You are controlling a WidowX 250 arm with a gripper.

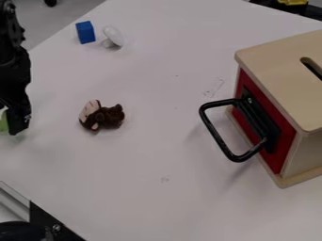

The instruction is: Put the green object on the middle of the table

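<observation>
Camera view: pincer (15, 123) at the counter's (157, 188) nine o'clock.
Green object (3, 122) right beside it; how far open, or whether gripping, I cannot tell.

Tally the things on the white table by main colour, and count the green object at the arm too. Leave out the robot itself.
Green: 1, the green object, partly in view
Blue: 1, the cube
White: 1, the rounded piece
Brown: 1, the plush toy
Pale wood: 1, the red-fronted box
Total: 5
</observation>
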